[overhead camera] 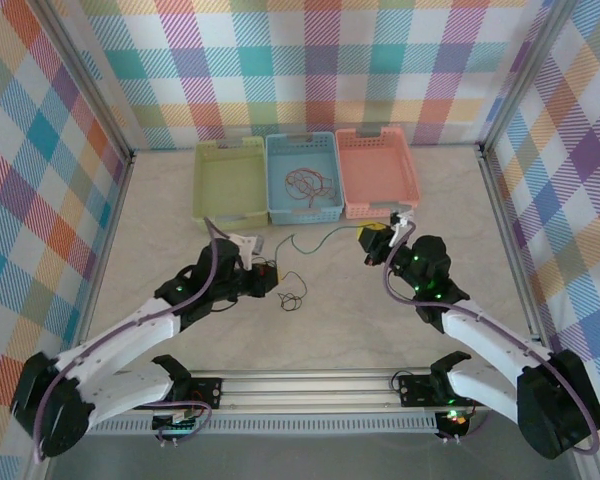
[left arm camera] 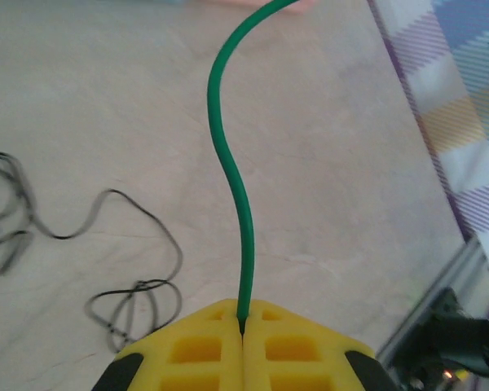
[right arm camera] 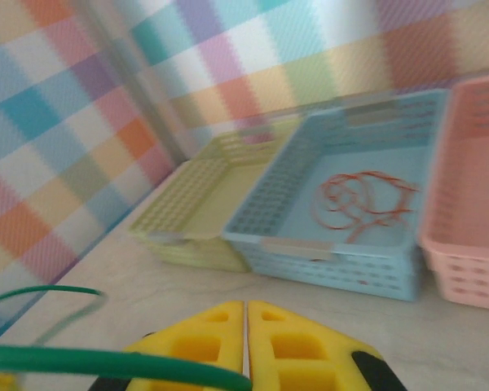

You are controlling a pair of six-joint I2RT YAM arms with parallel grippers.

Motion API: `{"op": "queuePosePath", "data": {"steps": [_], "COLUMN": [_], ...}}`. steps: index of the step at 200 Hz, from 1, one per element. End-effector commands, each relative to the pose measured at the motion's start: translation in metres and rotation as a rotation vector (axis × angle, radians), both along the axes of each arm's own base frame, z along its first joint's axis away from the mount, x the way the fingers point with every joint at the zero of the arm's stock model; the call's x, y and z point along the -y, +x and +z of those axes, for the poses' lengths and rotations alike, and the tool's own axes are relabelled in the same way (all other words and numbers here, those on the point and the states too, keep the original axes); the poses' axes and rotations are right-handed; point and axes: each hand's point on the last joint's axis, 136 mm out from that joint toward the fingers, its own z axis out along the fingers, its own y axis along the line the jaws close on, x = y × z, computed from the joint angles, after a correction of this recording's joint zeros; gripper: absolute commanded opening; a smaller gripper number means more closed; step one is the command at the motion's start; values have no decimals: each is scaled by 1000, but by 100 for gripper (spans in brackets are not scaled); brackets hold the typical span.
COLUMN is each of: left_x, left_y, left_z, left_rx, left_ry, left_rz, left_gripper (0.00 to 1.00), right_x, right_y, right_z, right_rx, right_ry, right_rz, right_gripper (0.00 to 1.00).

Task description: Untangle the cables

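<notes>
**Green cable held slack between 2 claws**

Left claw (left arm camera: 243,314) was clamped on the green cable (left arm camera: 226,155), likely to draw it clear of the black cable (left arm camera: 138,283), which lay loose on the counter (left arm camera: 350,179) just beside. Right claw (right arm camera: 245,308) had its pads pressed together. The green cable reached their seam, but a pinch was unclear. Red-orange cable (right arm camera: 360,202) sat in the blue basket (right arm camera: 310,246), not in the way.

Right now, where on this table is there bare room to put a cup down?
Bare table lies left of the yellow basket and right of the pink basket. Both those baskets are empty. It is crowded between the left gripper and right gripper, around the green cable and black cable.
</notes>
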Motion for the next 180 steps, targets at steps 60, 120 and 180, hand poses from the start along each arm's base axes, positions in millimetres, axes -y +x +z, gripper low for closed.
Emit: {"op": "queuePosePath", "data": {"steps": [60,120,180], "left_x": [-95,-88,-70], "left_y": [-17,-23,-13], "left_z": [36,55,63], "left_rx": [137,160,149], "left_ry": [138,73,36], "left_rz": [310,271,234], "left_gripper": [0,0,0], "right_x": [97,96,76], "right_y": [26,29,32], "right_z": [-65,-69,-59], "right_rx": [-263,-276,-245], "right_ry": [70,84,95], "right_rz": [-480,-466,-356], "right_gripper": [0,0,0]}}
